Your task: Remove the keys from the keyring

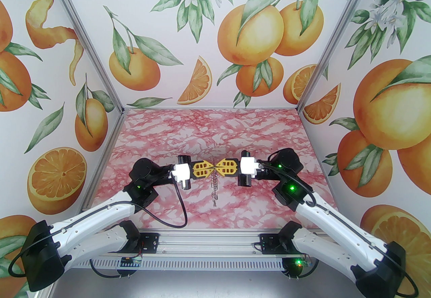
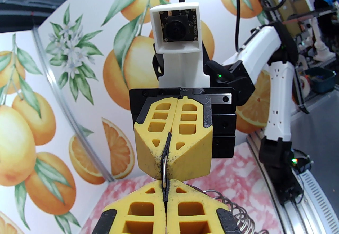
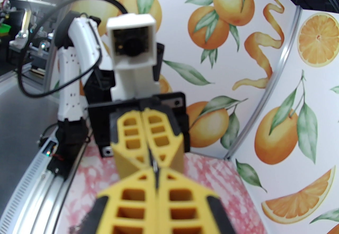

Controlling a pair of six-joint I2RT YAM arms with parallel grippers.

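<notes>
Both grippers met tip to tip above the middle of the pink marbled table (image 1: 151, 141). The left gripper (image 1: 210, 169) had its yellow fingers pressed fully together on the keyring (image 2: 167, 145), a thin silvery ring seen edge-on in the left wrist view. The right gripper (image 1: 219, 167) was clamped just as tightly on the same ring from the opposite side. The small silvery ring (image 2: 164, 172) sat in the narrow gap between the two sets of fingertips. In the top view a string of small rings (image 1: 214, 185) ran from the pinch point toward the near edge, ending in a small loop. Whether that string hung free or lay on the table I could not tell. Silvery wire coils (image 2: 238, 211) showed just beside the left gripper's fingers in its own wrist view.
</notes>
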